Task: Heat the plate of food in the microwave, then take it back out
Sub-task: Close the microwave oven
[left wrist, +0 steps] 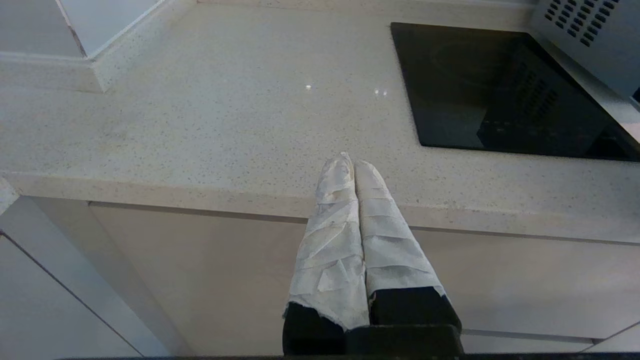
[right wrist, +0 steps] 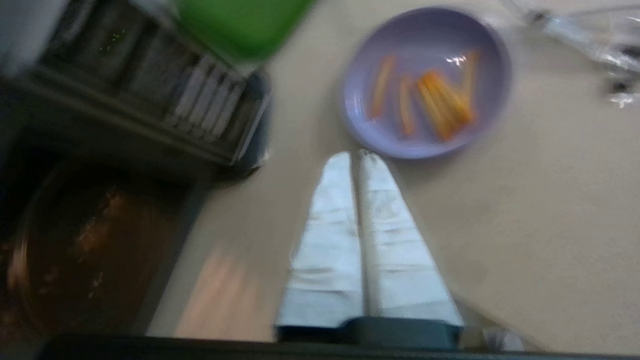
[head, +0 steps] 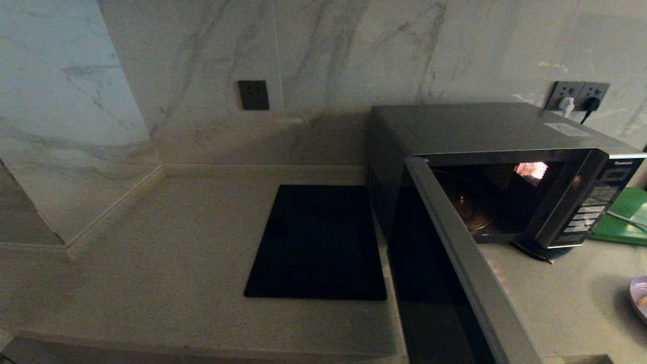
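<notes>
On the counter to the right of the microwave [head: 505,167], the plate of food [right wrist: 426,82] sat untouched, its orange sticks lying loose in the shallow lavender dish; from overhead only its rim showed at the far right edge. The microwave door [head: 455,263] stood swung wide toward the front of the counter, and the glass turntable [right wrist: 85,245] inside was bare. The right gripper [right wrist: 357,155] hovered above the counter just short of the plate, its taped fingers pressed together and holding nothing. With the jaws clenched like that, I judged it would only nudge the rim and push the plate along, perhaps toward the green board [head: 624,215], unless it opened first. A shallow pinch might also tip the dish and spill the sticks. The left gripper [left wrist: 354,162] hung parked at the counter's front edge, likewise closed and empty.
</notes>
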Robot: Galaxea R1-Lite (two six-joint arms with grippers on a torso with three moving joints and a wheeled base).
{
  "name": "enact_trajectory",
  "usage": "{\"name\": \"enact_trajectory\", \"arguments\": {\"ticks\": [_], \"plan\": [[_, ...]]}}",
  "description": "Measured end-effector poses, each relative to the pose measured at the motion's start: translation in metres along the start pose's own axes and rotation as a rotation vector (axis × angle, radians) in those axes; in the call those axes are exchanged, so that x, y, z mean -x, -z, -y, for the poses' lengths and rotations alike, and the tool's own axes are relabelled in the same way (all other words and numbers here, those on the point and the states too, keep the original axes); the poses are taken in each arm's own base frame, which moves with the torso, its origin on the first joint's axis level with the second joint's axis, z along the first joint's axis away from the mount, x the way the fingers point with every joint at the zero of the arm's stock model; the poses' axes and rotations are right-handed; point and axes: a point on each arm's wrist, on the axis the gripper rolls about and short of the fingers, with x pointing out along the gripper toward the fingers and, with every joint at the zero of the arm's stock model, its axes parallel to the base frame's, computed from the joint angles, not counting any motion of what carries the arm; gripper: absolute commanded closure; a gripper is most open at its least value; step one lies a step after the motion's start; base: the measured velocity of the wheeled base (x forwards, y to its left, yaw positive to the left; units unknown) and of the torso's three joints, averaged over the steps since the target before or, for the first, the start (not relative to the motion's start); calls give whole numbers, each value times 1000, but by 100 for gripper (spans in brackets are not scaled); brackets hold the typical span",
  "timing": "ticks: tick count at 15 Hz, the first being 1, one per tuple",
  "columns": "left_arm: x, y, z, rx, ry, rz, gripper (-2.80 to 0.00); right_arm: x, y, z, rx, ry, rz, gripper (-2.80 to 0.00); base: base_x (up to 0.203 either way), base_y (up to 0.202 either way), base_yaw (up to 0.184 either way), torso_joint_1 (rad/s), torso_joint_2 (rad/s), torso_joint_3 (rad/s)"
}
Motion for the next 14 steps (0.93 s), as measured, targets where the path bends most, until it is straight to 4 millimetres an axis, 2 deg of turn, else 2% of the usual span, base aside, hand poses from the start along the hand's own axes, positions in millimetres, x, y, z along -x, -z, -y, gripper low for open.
{"name": "enact_trajectory", "arguments": {"ticks": [4, 7, 11, 14], "plan": [[0, 0, 0, 0, -1, 0, 0, 42, 24, -18, 135, -220, -6, 0, 0, 0, 0, 0, 0, 0], [0, 0, 0, 0, -1, 0, 0, 64, 35, -24, 255, -344, 5, 0, 0, 0, 0, 0, 0, 0], [0, 0, 0, 0, 0, 0, 0, 94, 40, -36, 440, -476, 78, 0, 0, 0, 0, 0, 0, 0], [0, 0, 0, 0, -1, 0, 0, 126, 37, -40, 525, -768, 32, 0, 0, 0, 0, 0, 0, 0]]}}
